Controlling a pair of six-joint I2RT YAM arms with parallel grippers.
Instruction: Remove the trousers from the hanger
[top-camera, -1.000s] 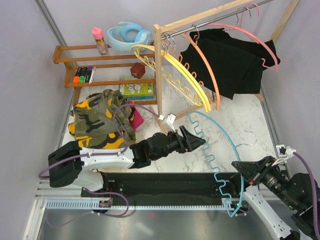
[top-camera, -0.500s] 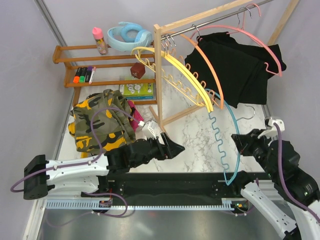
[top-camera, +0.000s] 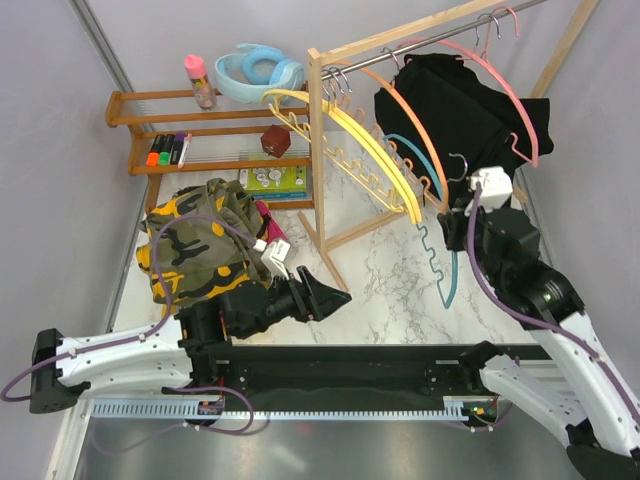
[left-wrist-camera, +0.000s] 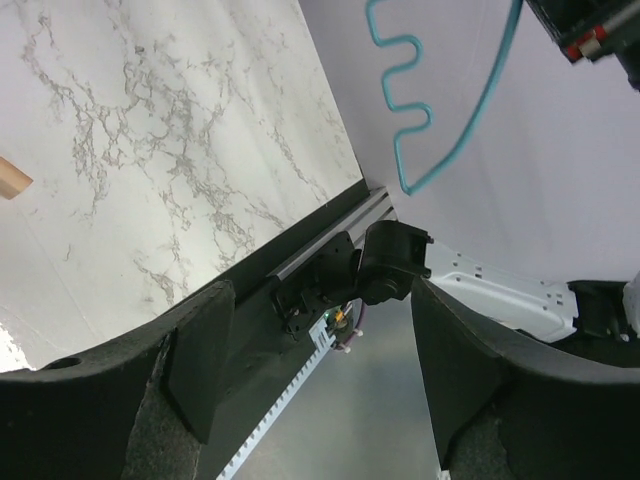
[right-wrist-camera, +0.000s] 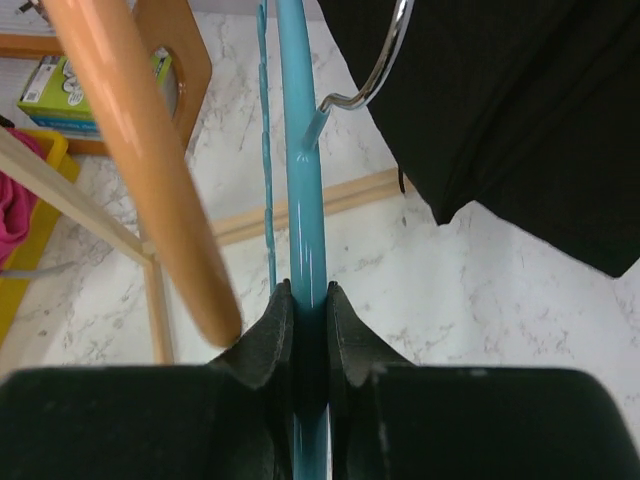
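Black trousers (top-camera: 470, 110) hang folded over a pink hanger (top-camera: 528, 120) on the rail at the back right; they fill the upper right of the right wrist view (right-wrist-camera: 520, 110). Camouflage trousers (top-camera: 195, 240) lie heaped at the left, with a magenta garment (top-camera: 272, 236) beside them. My right gripper (top-camera: 456, 215) (right-wrist-camera: 307, 300) is shut on a bare blue hanger (top-camera: 441, 262) (right-wrist-camera: 303, 150), held up beside the rack with its metal hook (right-wrist-camera: 375, 70) near the black cloth. My left gripper (top-camera: 335, 297) (left-wrist-camera: 315, 375) is open and empty, high over the marble near the front edge.
Yellow hangers (top-camera: 360, 150) and an orange hanger (top-camera: 415, 135) hang on the wooden rack (top-camera: 317, 140). A wooden shelf (top-camera: 200, 130) at the back left holds markers, a pink bottle (top-camera: 200, 80), a blue ring (top-camera: 260, 70) and a green box (top-camera: 272, 181).
My right arm has carried the blue hanger from the front edge up and back to the rack. My left arm has drawn back to the left. The black trousers have swung on the rail.
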